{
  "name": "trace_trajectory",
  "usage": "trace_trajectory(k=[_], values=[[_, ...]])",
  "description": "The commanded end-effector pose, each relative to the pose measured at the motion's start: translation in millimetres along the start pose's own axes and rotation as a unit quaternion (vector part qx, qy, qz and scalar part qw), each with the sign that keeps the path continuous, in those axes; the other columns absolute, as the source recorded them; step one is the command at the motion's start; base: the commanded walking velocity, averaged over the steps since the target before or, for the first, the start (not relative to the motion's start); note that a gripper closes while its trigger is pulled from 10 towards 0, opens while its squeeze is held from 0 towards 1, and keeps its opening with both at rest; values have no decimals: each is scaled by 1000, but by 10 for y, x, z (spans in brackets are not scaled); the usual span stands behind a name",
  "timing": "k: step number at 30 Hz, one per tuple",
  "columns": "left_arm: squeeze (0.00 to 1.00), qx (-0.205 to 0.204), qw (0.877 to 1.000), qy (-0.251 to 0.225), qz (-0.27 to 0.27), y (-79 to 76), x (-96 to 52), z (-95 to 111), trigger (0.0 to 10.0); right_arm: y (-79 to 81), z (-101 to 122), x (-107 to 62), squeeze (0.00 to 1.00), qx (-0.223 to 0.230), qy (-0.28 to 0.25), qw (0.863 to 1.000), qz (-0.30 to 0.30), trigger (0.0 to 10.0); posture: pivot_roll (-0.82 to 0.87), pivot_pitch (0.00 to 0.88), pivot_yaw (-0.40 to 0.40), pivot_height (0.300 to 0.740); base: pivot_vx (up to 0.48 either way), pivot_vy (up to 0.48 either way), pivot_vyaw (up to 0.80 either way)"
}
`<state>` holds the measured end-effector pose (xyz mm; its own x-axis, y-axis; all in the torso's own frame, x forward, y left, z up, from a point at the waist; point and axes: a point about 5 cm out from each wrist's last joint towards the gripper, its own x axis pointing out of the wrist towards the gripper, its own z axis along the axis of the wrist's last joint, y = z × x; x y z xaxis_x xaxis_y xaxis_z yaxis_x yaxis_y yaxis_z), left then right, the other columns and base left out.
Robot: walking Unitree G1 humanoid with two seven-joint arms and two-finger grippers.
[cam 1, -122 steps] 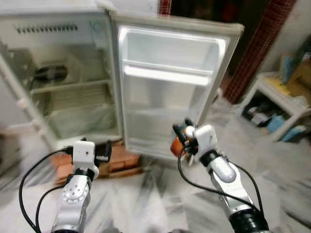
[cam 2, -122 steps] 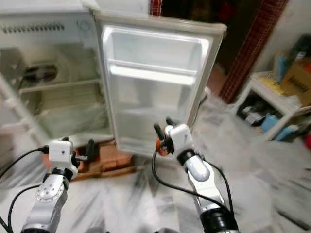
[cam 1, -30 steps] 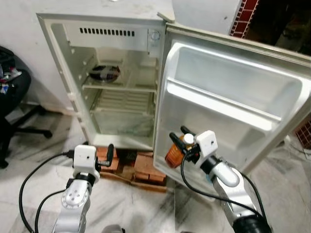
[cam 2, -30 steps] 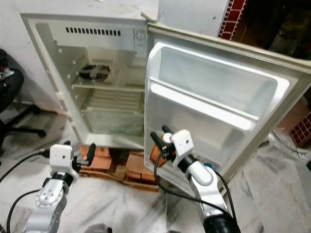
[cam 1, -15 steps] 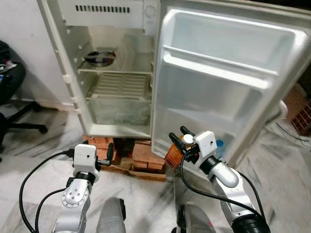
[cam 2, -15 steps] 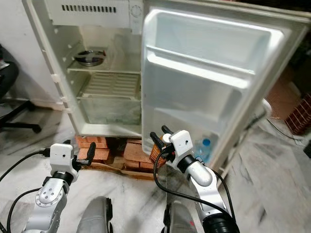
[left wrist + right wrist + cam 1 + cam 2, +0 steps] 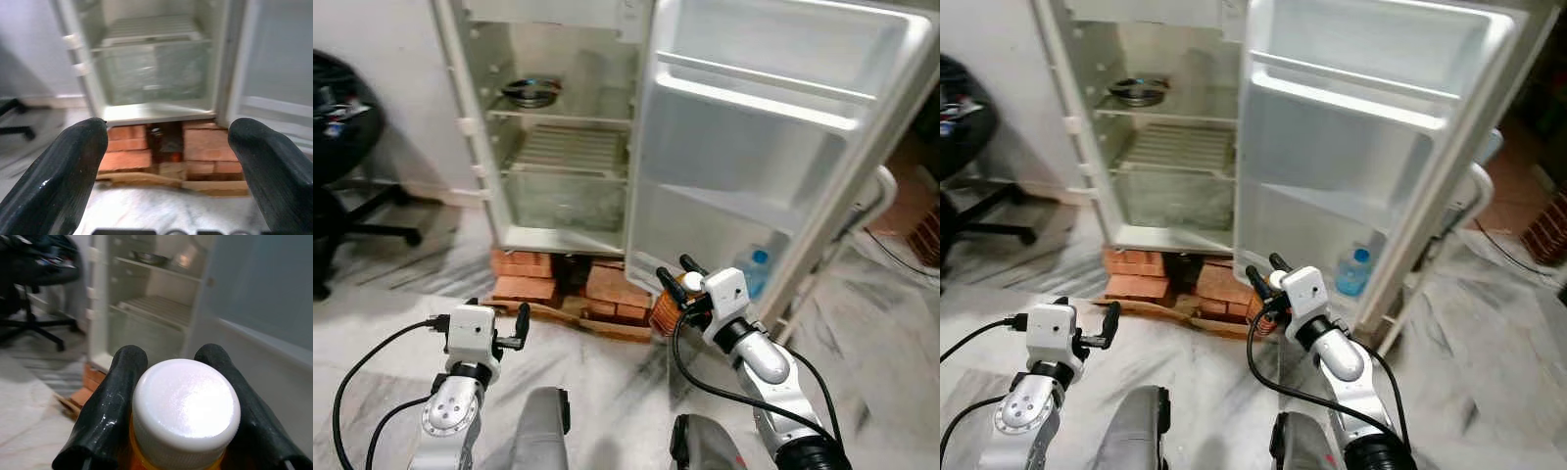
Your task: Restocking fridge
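Right gripper (image 7: 674,290), clamped on 1 orange jar (image 7: 664,311), sits below the fridge (image 7: 570,147) door shelves; left gripper (image 7: 168,142) gapes empty.

Fridge (image 7: 563,147) stands on bricks (image 7: 563,284); its door (image 7: 764,147) hangs open to the right; bowl (image 7: 530,92) on top shelf; chair (image 7: 342,147) left of fridge.

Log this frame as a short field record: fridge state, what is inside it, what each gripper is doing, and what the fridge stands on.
fridge: open fridge, door swung wide toward the robot's right
upper shelf: a metal bowl
door bottom shelf: a clear water bottle with a blue cap
right gripper: right gripper shut on an orange jar with a white lid, held low before the door
left gripper: left gripper open, holding nothing, aimed at the fridge base
support: red bricks on a board
beside: black office chair on the robot's left
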<state>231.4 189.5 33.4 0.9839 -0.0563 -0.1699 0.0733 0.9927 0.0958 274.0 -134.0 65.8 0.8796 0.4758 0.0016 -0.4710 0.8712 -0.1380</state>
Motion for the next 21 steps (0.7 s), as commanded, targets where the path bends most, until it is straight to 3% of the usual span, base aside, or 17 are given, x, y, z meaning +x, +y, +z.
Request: trace_trajectory(k=[1,21], values=[[0,4,1000,-15,-4,-6,40,84,10000,-61,105,58,0,-14,-24,1000,-11,10000,42,0,-29,631,319,0,0],[0,6,1000,-15,-9,-21,43,84,10000,-96,78,35,0,-24,-22,999,-17,10000,46,0,-31,631,351,0,0]])
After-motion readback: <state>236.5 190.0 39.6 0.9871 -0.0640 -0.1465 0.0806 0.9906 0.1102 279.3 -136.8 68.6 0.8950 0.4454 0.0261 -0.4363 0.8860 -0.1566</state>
